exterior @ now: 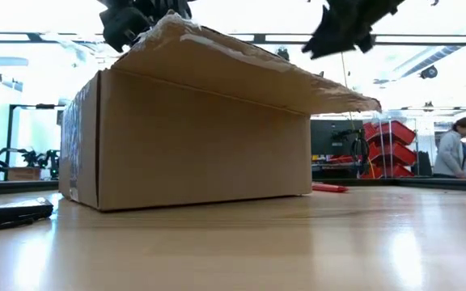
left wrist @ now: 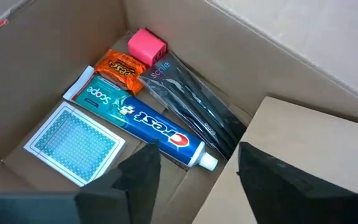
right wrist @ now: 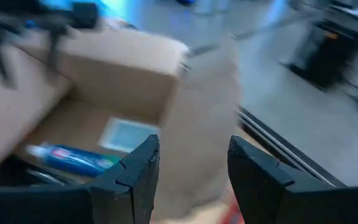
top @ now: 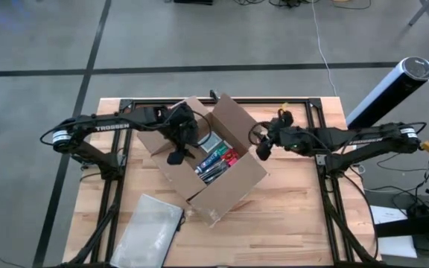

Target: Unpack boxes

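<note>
Two dark robot arms meet over an opened cardboard box (top: 214, 152) at the centre of a wooden bench (top: 296, 216), seen from overhead. The box sits turned at an angle, its flaps raised. The left gripper (top: 179, 152) hangs over the box's left half, just left of centre frame; its wrist camera shows the fingers (left wrist: 143, 171) spread, with nothing between them, above the contents. Inside lie a tube of toothpaste (left wrist: 160, 127), a pack of playing cards (left wrist: 73, 142), an orange candy wrapper (left wrist: 123, 67), a pink block (left wrist: 146, 45) and a dark plastic sleeve (left wrist: 194, 106). The right gripper (top: 262, 147) hovers at the box's right flap, right of centre frame, its fingers (right wrist: 138, 171) likewise parted and empty in its own wrist view. A translucent pouch (top: 149, 227) lies flat on the bench at lower left of the overhead frame, well apart from both arms. In the table-level view the box fills the left and middle of the frame, and a person (exterior: 455, 147) stands at far right in the room behind.
</note>
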